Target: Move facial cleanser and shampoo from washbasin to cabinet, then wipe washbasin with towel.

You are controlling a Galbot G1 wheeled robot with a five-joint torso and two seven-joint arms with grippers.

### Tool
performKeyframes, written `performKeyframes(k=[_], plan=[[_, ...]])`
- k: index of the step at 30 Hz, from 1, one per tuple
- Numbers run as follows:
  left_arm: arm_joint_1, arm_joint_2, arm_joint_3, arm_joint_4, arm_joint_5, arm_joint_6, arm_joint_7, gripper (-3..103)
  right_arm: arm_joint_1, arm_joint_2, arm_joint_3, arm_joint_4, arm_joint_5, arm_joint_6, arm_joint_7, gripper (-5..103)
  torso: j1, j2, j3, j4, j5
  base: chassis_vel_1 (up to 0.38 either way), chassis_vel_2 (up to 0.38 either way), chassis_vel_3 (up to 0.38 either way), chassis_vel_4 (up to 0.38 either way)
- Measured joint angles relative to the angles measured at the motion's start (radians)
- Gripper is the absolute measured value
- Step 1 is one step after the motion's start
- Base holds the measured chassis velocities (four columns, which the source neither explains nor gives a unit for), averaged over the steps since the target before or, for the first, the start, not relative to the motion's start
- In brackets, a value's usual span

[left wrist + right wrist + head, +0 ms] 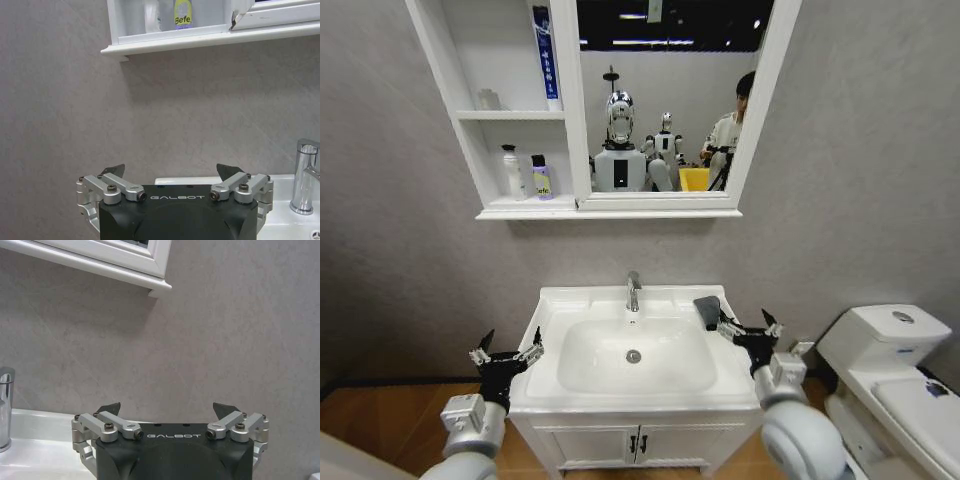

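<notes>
Grey wall behind, white cabinet [510, 120] hung above the washbasin [632, 355]. 2 bottles stand on the cabinet's lower shelf: a white bottle [510, 172] and, just beside it, a bottle with a purple label [541, 177]; a blue tube [546, 55] stands on the shelf above. Nothing but the towel [708, 311] lies on the washbasin tabletop, at its back right corner beside the tap [633, 291], so the moving part looks done and the wipe does too.

Left tool [507, 355] hangs released, fingers spread, off the washbasin's left edge, holding nothing. Right tool [745, 327] is also spread, just beside the towel, apparently not gripping it.

To do this well, I judge the right tool should stay open and draw back from the cloth, steering clear of the tap
</notes>
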Motion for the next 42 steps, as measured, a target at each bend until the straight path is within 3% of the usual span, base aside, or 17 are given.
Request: performKeyframes(k=[6, 20, 37, 38, 39, 40, 41, 42], plan=[[0.0, 0.0, 0.0, 0.0, 0.0, 0.0, 0.0, 100, -0.051, 0.062, -0.048, 0.054, -0.063, -0.014, -0.001, 100, 0.0, 0.0, 0.0, 0.0005, -0.0002, 0.0, 0.0, 0.0, 0.0], [0.0, 0.0, 0.0, 0.0, 0.0, 0.0, 0.0, 100, -0.035, 0.034, -0.051, 0.064, -0.026, -0.035, 0.005, 100, 0.001, 0.0, 0.0, 0.0002, 0.0001, 0.082, -0.089, -0.076, 0.089], [0.0, 0.0, 0.0, -0.001, 0.0, 0.0, 0.0, 100, -0.032, 0.016, -0.075, 0.041, -0.017, -0.022, -0.029, 100, -0.001, 0.001, 0.0, -0.0004, 0.0009, 0.288, -0.291, -0.287, 0.281], [0.0, 0.0, -0.001, 0.0, 0.0, 0.0, -0.002, 100, -0.027, 0.013, -0.077, 0.04, -0.017, -0.022, -0.032, 100, 0.002, -0.001, 0.001, 0.0024, -0.0015, 0.348, -0.355, -0.349, 0.385], [0.0, 0.0, -0.001, 0.0, 0.0, 0.0, -0.002, 100, -0.027, 0.013, -0.077, 0.04, -0.017, -0.022, -0.032, 100, 0.002, -0.001, 0.001, 0.0024, -0.0015, 0.348, -0.355, -0.349, 0.385], [0.0, 0.0, 0.0, 0.0, 0.0, 0.0, 0.0, 100, -0.027, 0.008, -0.076, 0.04, -0.017, -0.024, -0.033, 100, 0.001, -0.001, 0.001, -0.0002, -0.0005, 0.391, -0.355, -0.376, 0.303], [0.0, 0.0, 0.0, -0.001, 0.0, 0.0, -0.001, 100, -0.025, 0.003, -0.075, 0.041, -0.016, -0.025, -0.035, 100, -0.001, 0.0, 0.0, 0.0001, 0.001, 0.327, -0.329, -0.376, 0.301], [0.0, 0.0, 0.0, 0.0, 0.0, 0.001, 0.0, 100, -0.025, -0.002, -0.075, 0.041, -0.015, -0.028, -0.037, 100, 0.0, 0.0, 0.0, 0.0002, -0.0003, 0.327, -0.393, -0.374, 0.301]])
